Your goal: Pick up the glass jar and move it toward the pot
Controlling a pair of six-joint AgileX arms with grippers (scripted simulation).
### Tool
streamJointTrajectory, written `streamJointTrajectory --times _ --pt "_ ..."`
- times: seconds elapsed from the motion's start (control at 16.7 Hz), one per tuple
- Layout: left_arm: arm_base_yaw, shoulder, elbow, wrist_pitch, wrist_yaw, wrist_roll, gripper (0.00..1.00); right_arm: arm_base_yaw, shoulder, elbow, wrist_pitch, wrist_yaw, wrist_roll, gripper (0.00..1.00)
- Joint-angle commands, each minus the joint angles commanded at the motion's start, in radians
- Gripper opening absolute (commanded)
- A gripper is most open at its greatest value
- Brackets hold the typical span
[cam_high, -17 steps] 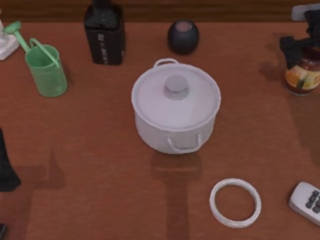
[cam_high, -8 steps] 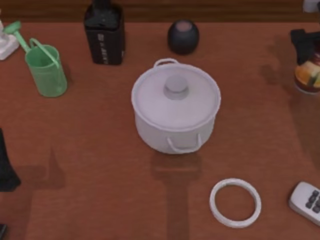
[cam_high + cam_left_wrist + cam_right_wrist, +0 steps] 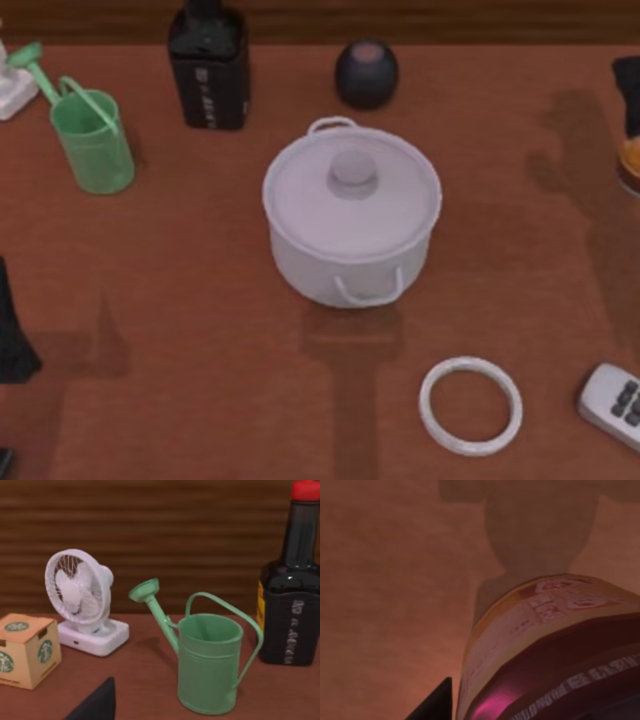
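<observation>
A reddish-brown wooden surface (image 3: 200, 330) is filling the top view, with a darker wood-slat wall (image 3: 150, 535) running behind it at twelve o'clock. The pot (image 3: 351, 220) is sitting at the centre, white, lid on, grey knob up. The glass jar (image 3: 630, 160) is showing only as an orange sliver at the three o'clock edge, well apart from the pot; the right wrist view is showing its yellow-orange label and dark red contents (image 3: 555, 650) close up, tilted above the surface. The right end effector (image 3: 627, 95) is appearing as a dark shape touching the jar; I cannot tell whether its fingers are clamped on it. The left arm (image 3: 12, 330) is sitting parked at nine o'clock, its fingers unreadable.

Around the pot: a green watering can (image 3: 90, 135) at ten o'clock, a black bottle (image 3: 208, 70) at eleven, a dark round speaker (image 3: 366, 72) at twelve, a white ring (image 3: 470, 405) at five, a remote (image 3: 615, 400) beyond it. A white fan (image 3: 82, 600) and a small carton (image 3: 25, 650) are standing beside the can.
</observation>
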Motion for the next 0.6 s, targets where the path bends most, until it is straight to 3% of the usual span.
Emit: streamJointTrajectory --times 0.3,0.6 --pt "0.0 0.0 0.0 0.0 0.0 0.0 1.0 0.008 0.003 -0.004 0.01 0.002 0.018 0.0" --pt "0.0 0.0 0.0 0.0 0.0 0.0 1.0 0.138 0.002 -0.09 0.091 0.039 0.213 0.0"
